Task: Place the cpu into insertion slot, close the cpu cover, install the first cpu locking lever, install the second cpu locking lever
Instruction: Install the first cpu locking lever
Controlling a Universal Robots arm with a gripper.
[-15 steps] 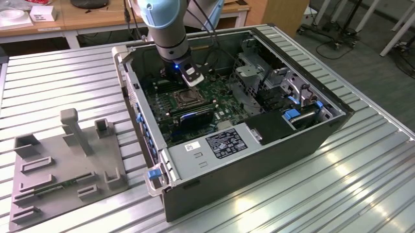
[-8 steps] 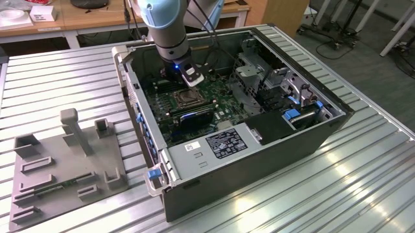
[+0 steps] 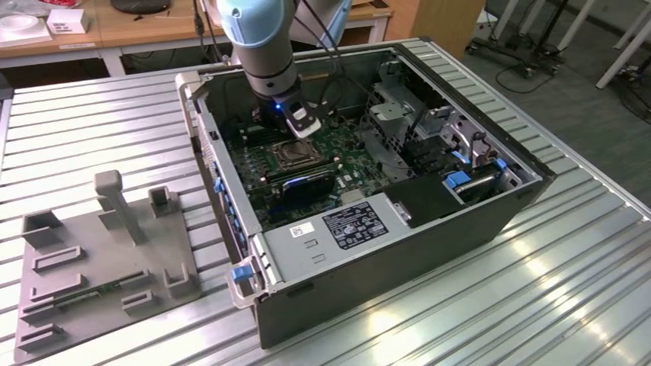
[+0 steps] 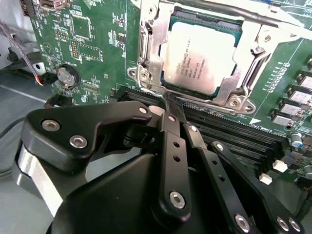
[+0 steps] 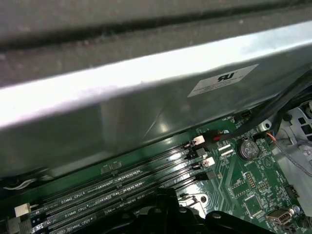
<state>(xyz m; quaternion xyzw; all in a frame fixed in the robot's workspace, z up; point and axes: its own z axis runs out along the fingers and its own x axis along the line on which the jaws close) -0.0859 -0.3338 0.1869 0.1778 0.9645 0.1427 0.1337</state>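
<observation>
one step looks done: the cpu (image 4: 204,56) sits in the insertion slot (image 4: 151,48). the gripper (image 4: 171,108), pinched shut and empty, hangs beside it; the cpu cover (image 4: 253,39) seems down, levers need hooking.

A ribbed metal worktop (image 3: 569,290) shone under the light; wooden desks (image 3: 133,27) stood behind, grey floor (image 3: 569,84) beside.

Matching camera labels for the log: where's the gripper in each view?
Exterior view: gripper inside the open case, beside the insertion slot.
Second wrist view: gripper over the memory slots, tip next to the seated cpu.
First wrist view: gripper beside the memory slots.
Shared landmark: green motherboard.
</observation>
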